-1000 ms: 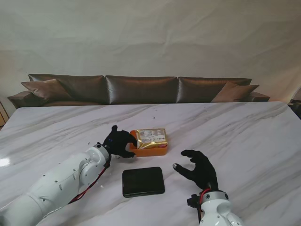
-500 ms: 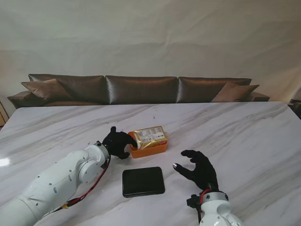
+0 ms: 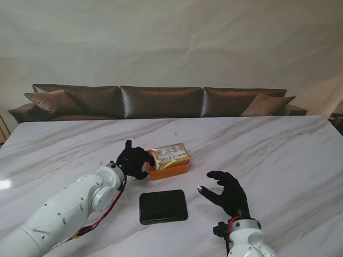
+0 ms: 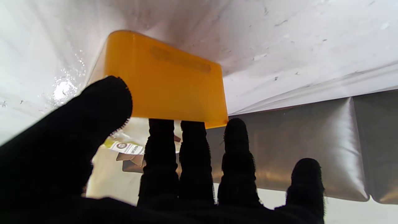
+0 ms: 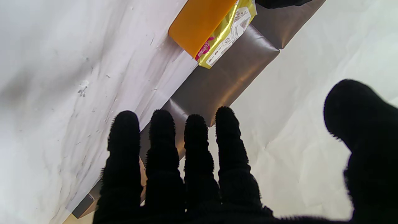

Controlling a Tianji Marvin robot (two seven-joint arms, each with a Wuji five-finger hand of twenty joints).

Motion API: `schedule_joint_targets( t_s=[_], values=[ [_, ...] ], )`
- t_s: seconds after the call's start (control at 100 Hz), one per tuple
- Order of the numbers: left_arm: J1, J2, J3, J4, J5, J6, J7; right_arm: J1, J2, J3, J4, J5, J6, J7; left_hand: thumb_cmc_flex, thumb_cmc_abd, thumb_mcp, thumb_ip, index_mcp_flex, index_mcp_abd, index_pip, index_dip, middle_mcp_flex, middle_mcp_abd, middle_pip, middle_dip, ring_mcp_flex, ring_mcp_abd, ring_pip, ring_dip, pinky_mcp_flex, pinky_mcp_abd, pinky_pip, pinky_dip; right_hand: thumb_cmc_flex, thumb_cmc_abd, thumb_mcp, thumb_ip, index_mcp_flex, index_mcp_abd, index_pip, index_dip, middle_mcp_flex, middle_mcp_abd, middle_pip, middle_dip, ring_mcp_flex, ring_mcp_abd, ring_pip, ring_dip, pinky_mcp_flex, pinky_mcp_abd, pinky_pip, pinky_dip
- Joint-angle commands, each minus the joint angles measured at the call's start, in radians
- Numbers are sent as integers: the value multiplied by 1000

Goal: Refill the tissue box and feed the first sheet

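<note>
Marble table (image 3: 278, 144) | left robot hand (image 3: 134, 160) grips orange box (image 3: 170, 170) (tilted)

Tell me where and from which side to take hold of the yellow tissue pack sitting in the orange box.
Grip the yellow foil tissue pack at its right end, coming from above. It sits tilted in the orange plastic box with that end raised clear of the rim, while the left robot hand crowds the box's left end.

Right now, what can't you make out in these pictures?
- Print on the tissue pack: too small from the stand, covered by the left hand in its wrist view.
- Whether the orange box is gripped: hidden by the fingers.
- Dark lid: absent from both wrist views.
</note>
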Motion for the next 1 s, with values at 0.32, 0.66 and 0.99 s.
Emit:
schedule_joint_targets(
  t_s=[0.32,0.66,0.99],
  values=[
    [15,3,-13,-32,39,-12,30,0,-6,-5,2,16,4,11,8,-83,48,-48,58,-61,28,18,70,-28,18,12,42,-63,7,-9,-8,-27,-14,0,3,-17,-6,-23,18,-30,-6,6,21,-22,11,16,17,-26,13,8,-8,4,3,-1],
    [-36,-12,62,40,5,-41,68,-5,-7,-2,-1,21,7,10,48,-123,102,-55,111,-94,72,37,129,-42,33,17,95,-85,31,-20,2,-91,-24,-4,4,-15,-5,-24,19,-29,-7,7,21,-21,10,16,18,-26,13,9,-10,7,3,0],
    [-65,-25,112,98,-32,-55,84,-8,-8,0,-4,25,10,9,115,-173,114,-134,161,-145,125,-6,200,-43,45,19,161,-81,77,-15,0,-83,69,47,5,-14,-6,-24,21,-28,-7,7,23,-20,11,16,21,-26,15,10,-12,8,1,0]
  ],
)
